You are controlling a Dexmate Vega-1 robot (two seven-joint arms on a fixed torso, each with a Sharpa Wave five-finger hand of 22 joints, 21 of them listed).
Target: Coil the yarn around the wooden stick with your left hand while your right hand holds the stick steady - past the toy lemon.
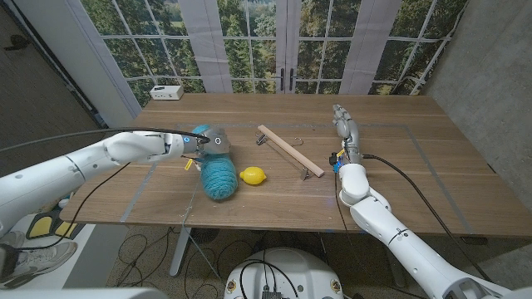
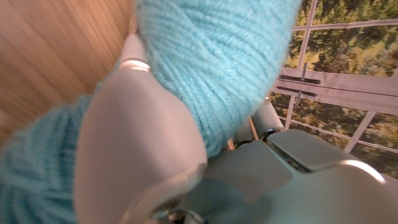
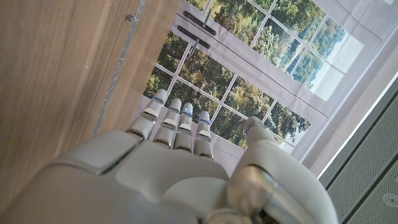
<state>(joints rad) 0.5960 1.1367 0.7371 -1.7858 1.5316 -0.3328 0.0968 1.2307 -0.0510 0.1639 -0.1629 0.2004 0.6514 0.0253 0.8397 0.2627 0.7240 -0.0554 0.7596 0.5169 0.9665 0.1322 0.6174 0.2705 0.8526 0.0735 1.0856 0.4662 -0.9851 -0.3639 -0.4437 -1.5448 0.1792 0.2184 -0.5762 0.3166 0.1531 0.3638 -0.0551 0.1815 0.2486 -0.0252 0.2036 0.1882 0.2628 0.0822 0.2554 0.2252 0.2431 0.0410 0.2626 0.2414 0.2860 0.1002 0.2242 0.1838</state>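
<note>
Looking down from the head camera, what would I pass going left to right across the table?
Small white box at the far corner → left hand gripping the fluffy turquoise yarn ball → small yellow toy lemon → long pale wooden stick lying diagonally → right hand, fingers straight, holding nothing.

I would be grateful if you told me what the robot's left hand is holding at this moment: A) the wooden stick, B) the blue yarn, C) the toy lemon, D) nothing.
B: in the head view the left hand grips the top of the blue yarn, while the toy lemon and the wooden stick lie untouched on the table.
</note>
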